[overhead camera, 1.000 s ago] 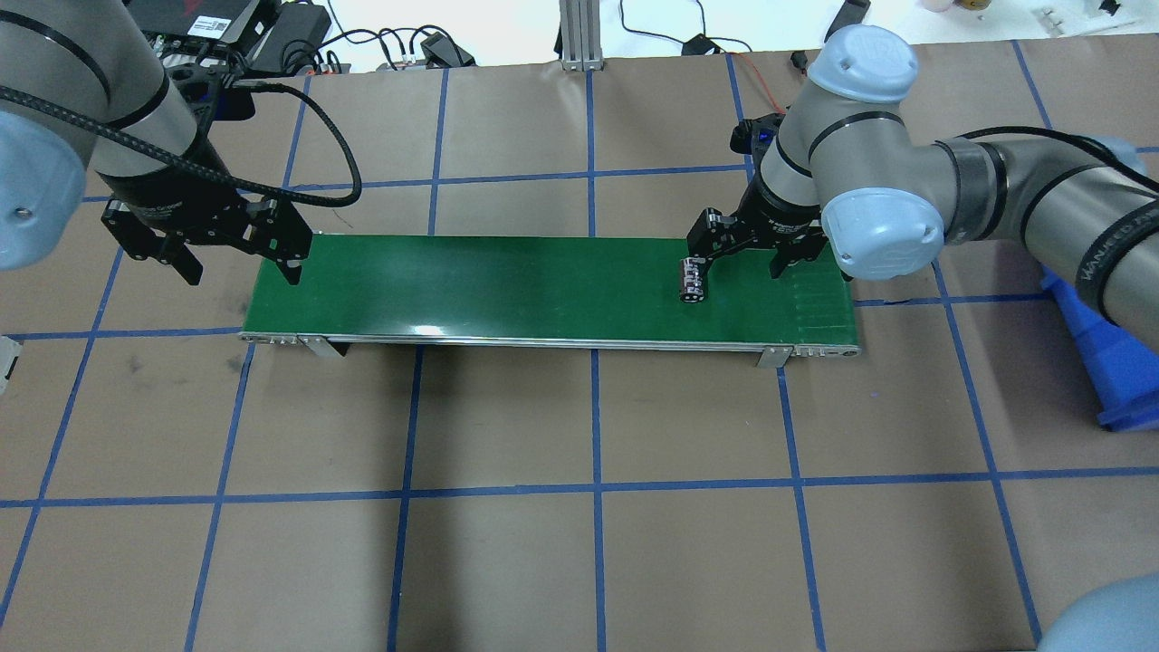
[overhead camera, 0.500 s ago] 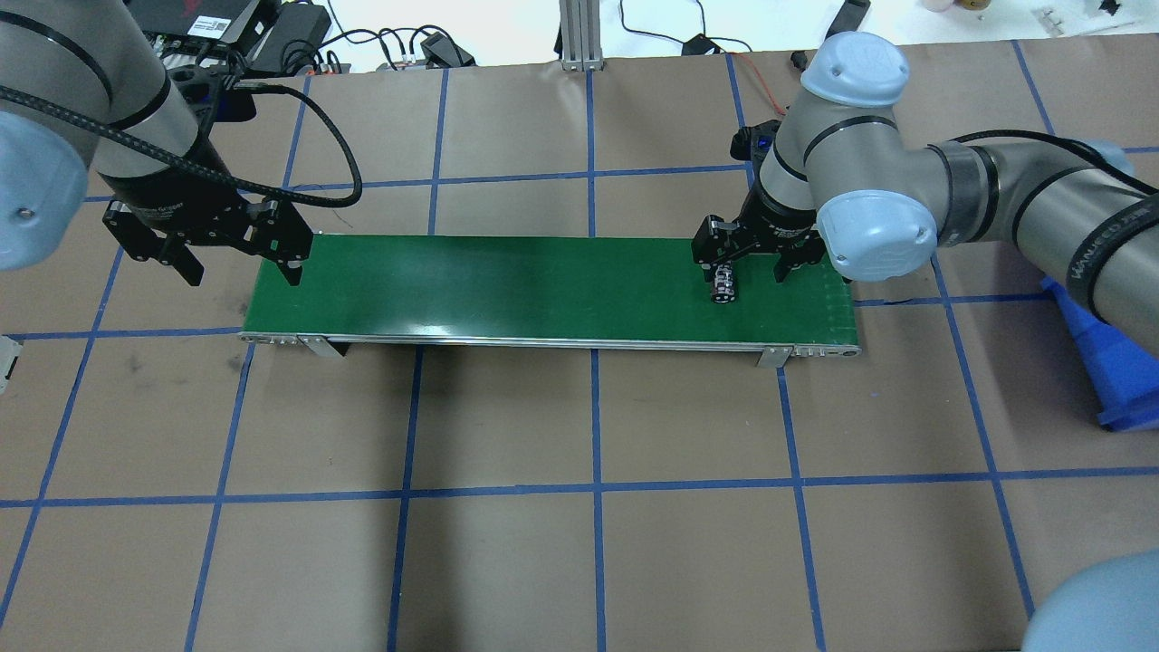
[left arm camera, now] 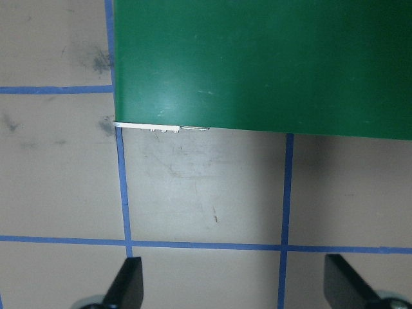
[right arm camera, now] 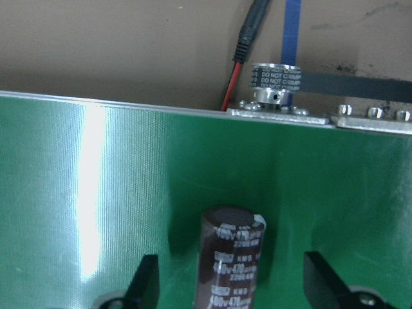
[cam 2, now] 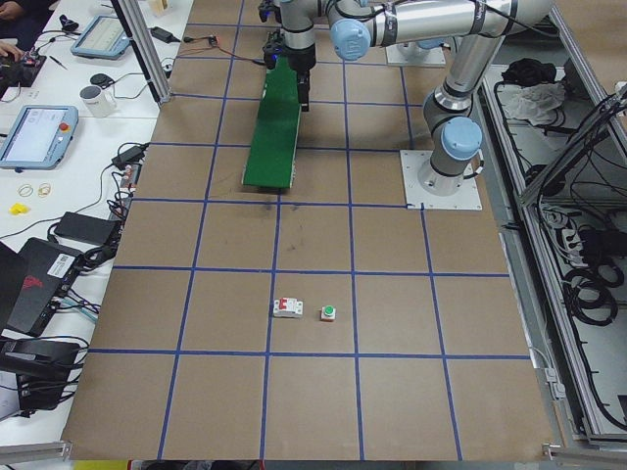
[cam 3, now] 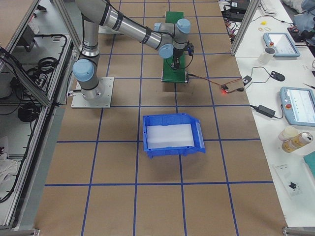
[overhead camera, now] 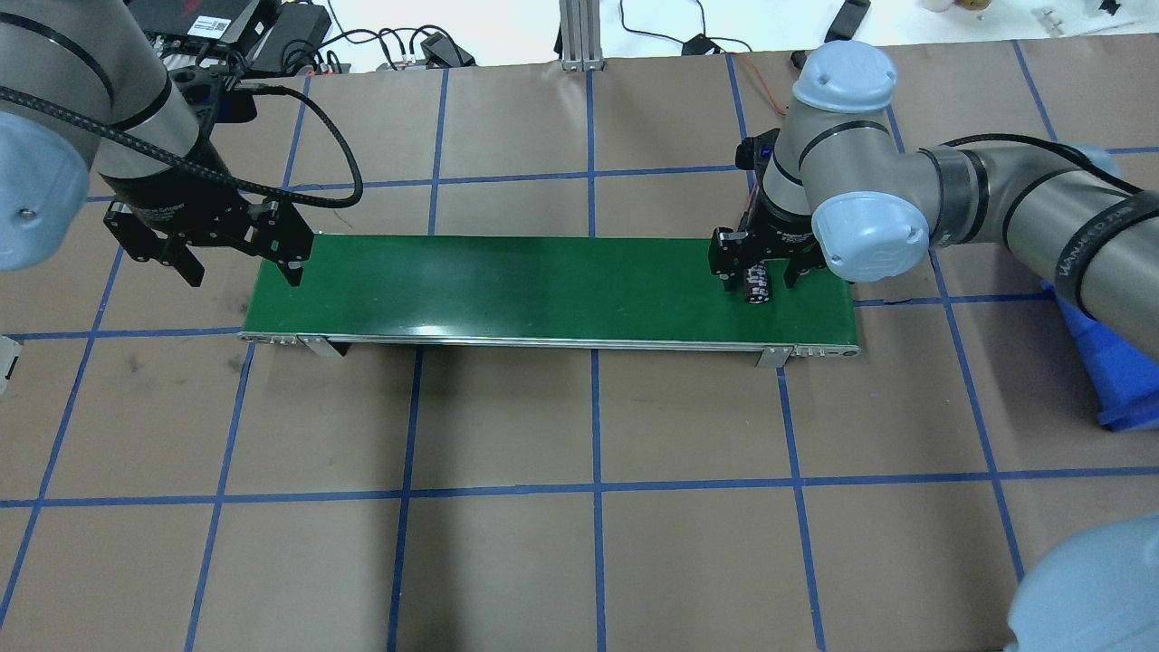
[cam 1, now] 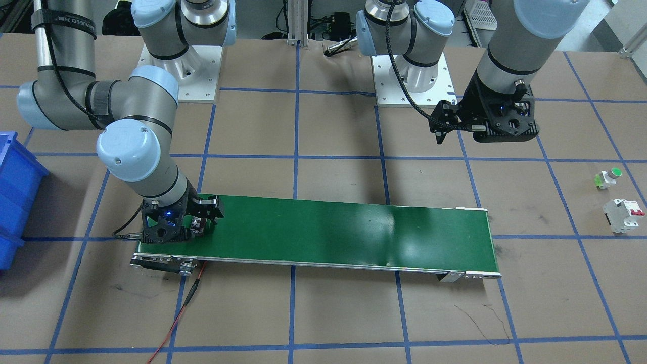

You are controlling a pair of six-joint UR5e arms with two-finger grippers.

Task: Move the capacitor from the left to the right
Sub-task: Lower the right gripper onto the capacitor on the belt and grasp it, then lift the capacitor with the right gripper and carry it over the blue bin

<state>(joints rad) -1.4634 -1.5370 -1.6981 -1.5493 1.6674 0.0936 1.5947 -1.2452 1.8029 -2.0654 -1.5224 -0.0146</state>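
**Capacitor now sits between the right arm's fingers**

Since a second ago the capacitor [overhead camera: 757, 286] has travelled right along the green belt [overhead camera: 543, 285]. The right end effector [overhead camera: 761, 282] has narrowed and shifted right to bracket it.

Overhead: the capacitor sits on the belt near its right end. The right arm comes in from the right, elbow bent, wrist pointing down at the belt. The left arm hangs over the belt's left end. The left end effector [overhead camera: 244, 274] is spread wide, with one finger over the belt's corner and the other over the brown surface [overhead camera: 579, 561].

Front-facing: the right wrist is low on the belt and its housing hides most of the capacitor. The left end effector is raised clear of the belt. This view adds a green-capped push button [cam 1: 608, 177] and a white breaker [cam 1: 624, 215], well beyond the belt's left end, and a blue bin [cam 1: 20, 172] beyond its right end.

Left side: breaker and button lie just beside each other, near the camera. The right arm is far and small.

Right side: the bin lies near the camera, and the right arm stretches from its base to the belt.

Left wrist: both fingers [left arm camera: 129, 283] stand wide apart above the surface, the belt's corner beyond them.

Right wrist: green belt shows on either side of the capacitor, so the fingers [right arm camera: 147, 280] are spread and not touching it. I cannot tell whether it stands or lies. A pulley [right arm camera: 275, 80] and a red-and-black cable [right arm camera: 241, 58] lie past the belt's far edge.
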